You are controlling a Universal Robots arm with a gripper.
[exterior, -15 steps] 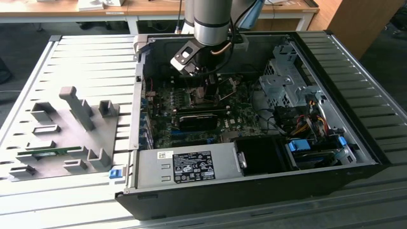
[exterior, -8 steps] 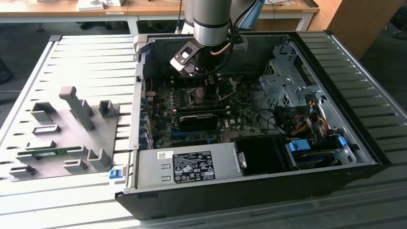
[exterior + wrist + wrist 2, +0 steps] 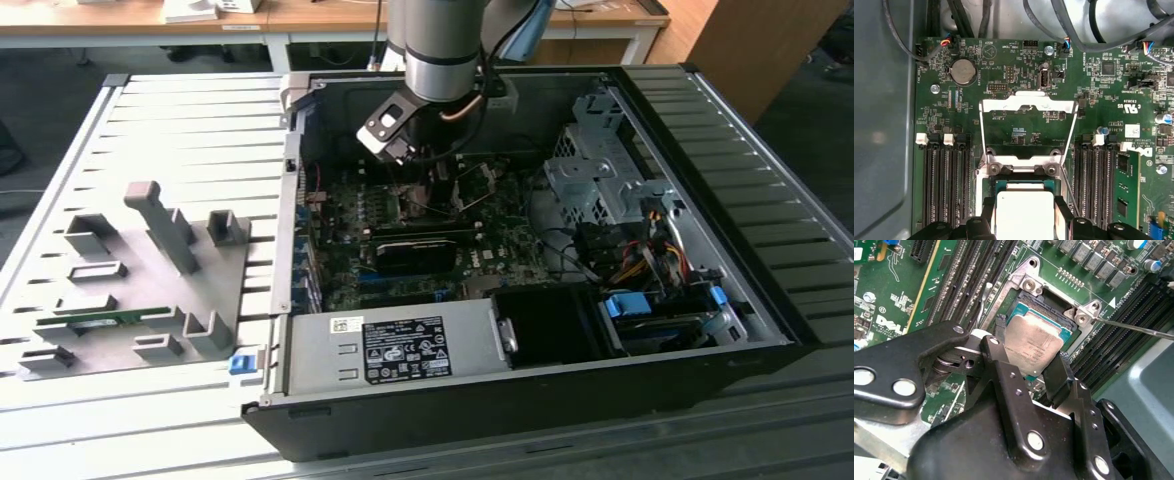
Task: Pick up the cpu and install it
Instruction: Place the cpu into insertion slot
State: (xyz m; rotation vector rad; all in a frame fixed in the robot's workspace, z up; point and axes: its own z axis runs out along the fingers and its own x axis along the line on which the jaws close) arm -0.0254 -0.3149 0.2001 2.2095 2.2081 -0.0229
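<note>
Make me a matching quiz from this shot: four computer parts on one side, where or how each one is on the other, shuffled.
1 cpu
2 load plate
3 coin battery
4 memory stick

A swung open
B seated in a slot
C held by the gripper
D round, silver

Pairs: 1-C, 2-A, 3-D, 4-B

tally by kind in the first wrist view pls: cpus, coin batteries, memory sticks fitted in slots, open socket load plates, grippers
cpu: 1
coin battery: 1
memory stick: 1
load plate: 1
gripper: 1
total: 5
</note>
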